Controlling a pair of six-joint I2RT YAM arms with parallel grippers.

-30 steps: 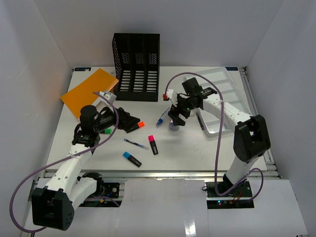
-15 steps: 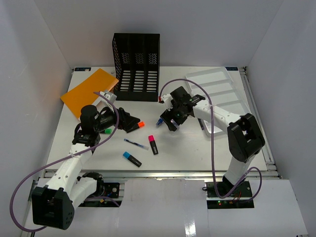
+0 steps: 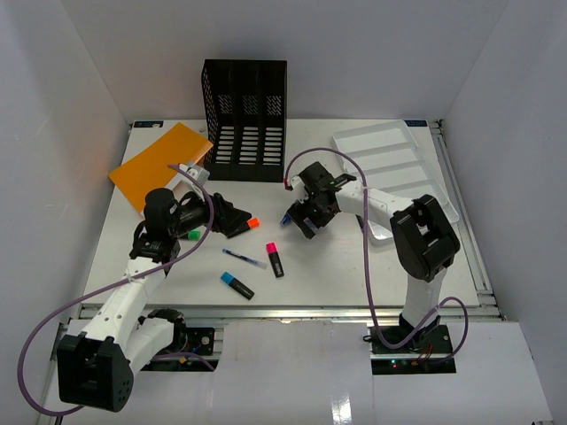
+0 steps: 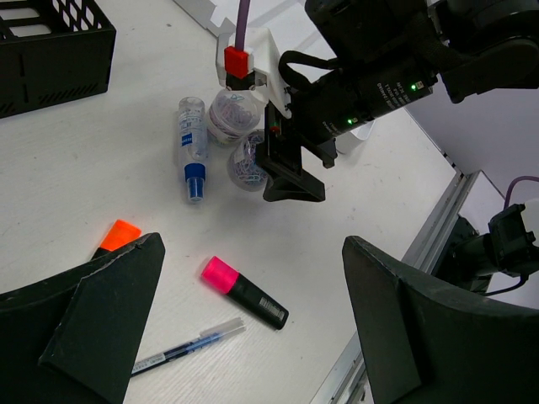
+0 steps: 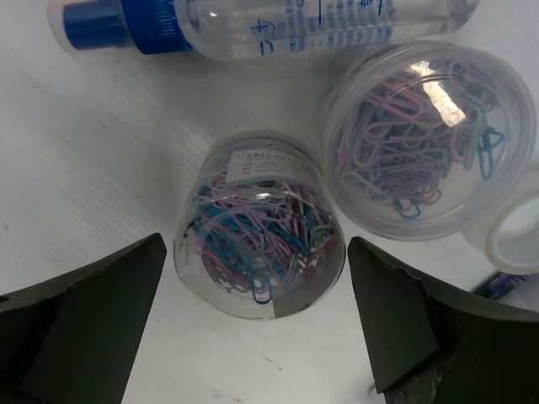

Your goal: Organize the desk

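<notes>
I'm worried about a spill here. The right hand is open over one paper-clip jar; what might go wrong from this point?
The right hand straddles the near jar, whose neighbour, the second jar, sits very close, so a closing finger may shove it. The jar's smooth round wall may slip from the pinch. The bottle lies on its side just beyond and may roll if bumped.

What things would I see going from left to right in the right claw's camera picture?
Labelled clip jar → second clip jar → white ring, maybe tape, at the edge. The bottle stretches across the top above both jars, so it has no clear place in the line.
</notes>
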